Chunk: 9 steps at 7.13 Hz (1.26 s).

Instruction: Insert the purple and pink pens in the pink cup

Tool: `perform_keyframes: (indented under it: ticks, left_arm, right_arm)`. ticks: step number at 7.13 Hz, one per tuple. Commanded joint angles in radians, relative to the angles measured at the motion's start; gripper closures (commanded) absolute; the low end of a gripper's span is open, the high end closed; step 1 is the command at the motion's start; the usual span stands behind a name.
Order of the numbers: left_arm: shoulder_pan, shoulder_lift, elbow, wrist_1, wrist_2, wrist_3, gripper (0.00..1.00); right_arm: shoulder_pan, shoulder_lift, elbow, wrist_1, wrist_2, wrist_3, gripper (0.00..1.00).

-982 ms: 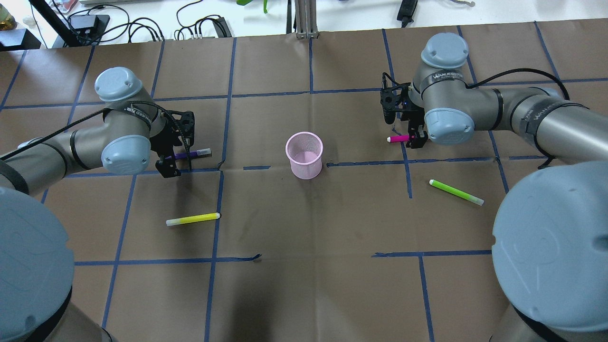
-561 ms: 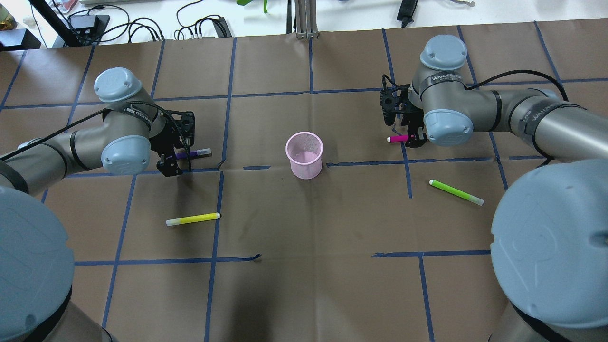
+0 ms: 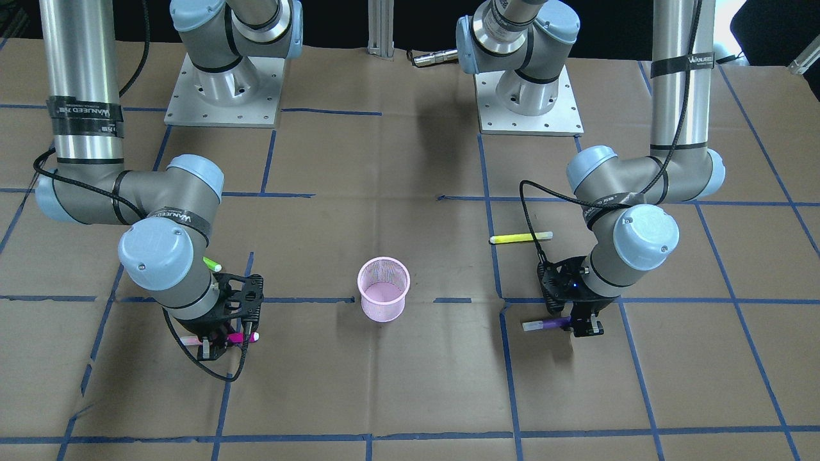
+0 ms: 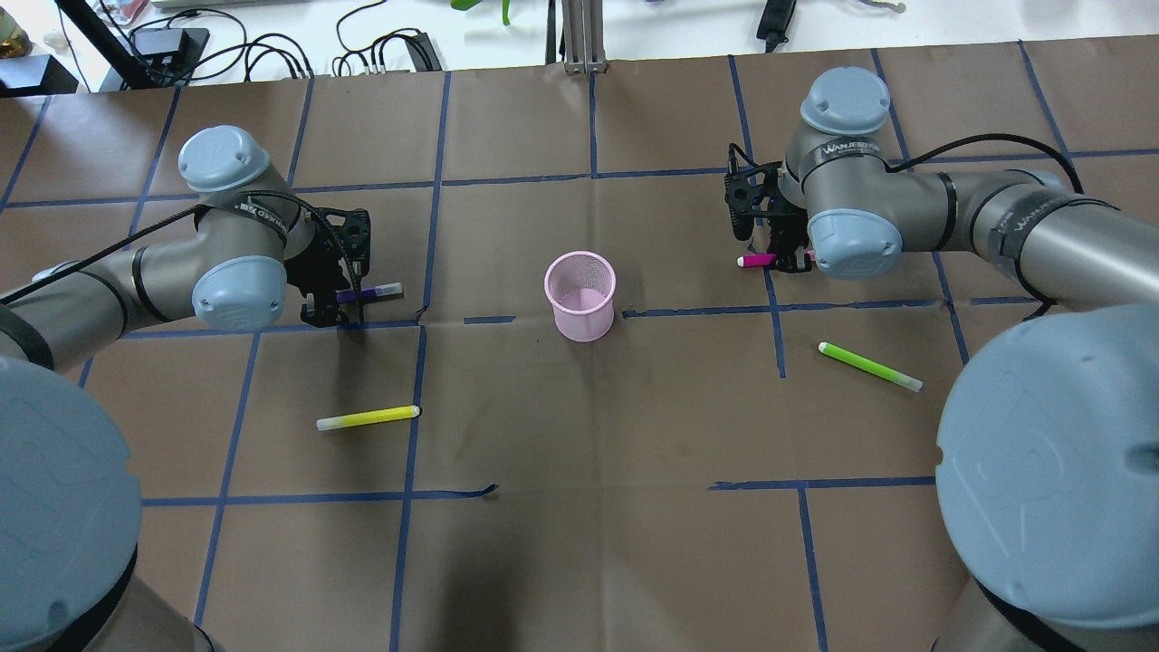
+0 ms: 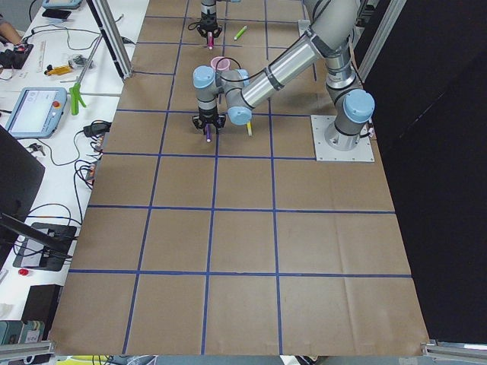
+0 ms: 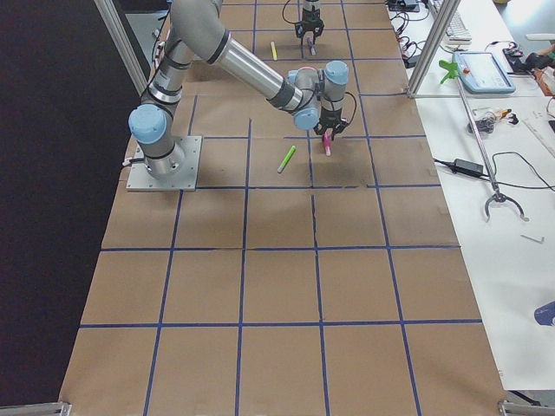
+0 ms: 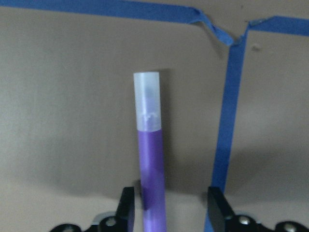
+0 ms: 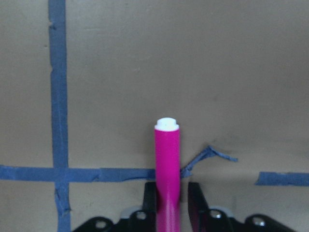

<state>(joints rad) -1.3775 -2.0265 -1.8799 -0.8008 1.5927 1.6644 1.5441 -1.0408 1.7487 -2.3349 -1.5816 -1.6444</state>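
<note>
The pink mesh cup [image 4: 580,294] stands upright at the table's middle, also in the front view [image 3: 383,296]. The purple pen [image 4: 371,292] lies flat to its left. My left gripper [image 4: 330,305] is down over the pen's tail. In the left wrist view the pen [image 7: 149,159] lies between the fingers with a gap on one side, so the gripper [image 7: 169,212] is open. The pink pen [image 4: 756,261] is to the cup's right. My right gripper [image 4: 788,258] is closing on it; the right wrist view shows the fingers close to the pen [image 8: 167,164], not yet tight on it.
A yellow pen [image 4: 368,417] lies in front of the left gripper, nearer the robot. A green pen [image 4: 869,366] lies in front of the right gripper. Blue tape lines cross the brown paper. Cables and gear lie beyond the far edge.
The left gripper's fingers have come closer together around the purple pen. The right gripper's fingers have come closer together around the pink pen. The cup has not moved.
</note>
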Motion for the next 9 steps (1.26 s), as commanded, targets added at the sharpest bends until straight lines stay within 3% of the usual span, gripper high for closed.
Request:
perform_keyframes:
  ticks: [1,5,9]
  left_arm:
    - [0.0,0.002,0.004,0.0,0.006,0.0,0.6]
    - [0.001,0.003,0.008,0.0,0.01,-0.002,0.86]
    - [0.002,0.08,0.021,-0.032,0.055,-0.014,0.9]
  right_arm:
    - [-0.001,-0.004,0.0,0.0,0.002,-0.002,0.89]
    - [0.031,-0.06,-0.021,0.014,0.012,-0.002,0.92]
    - [0.071,-0.214,-0.02,0.016,0.242,0.084,0.92]
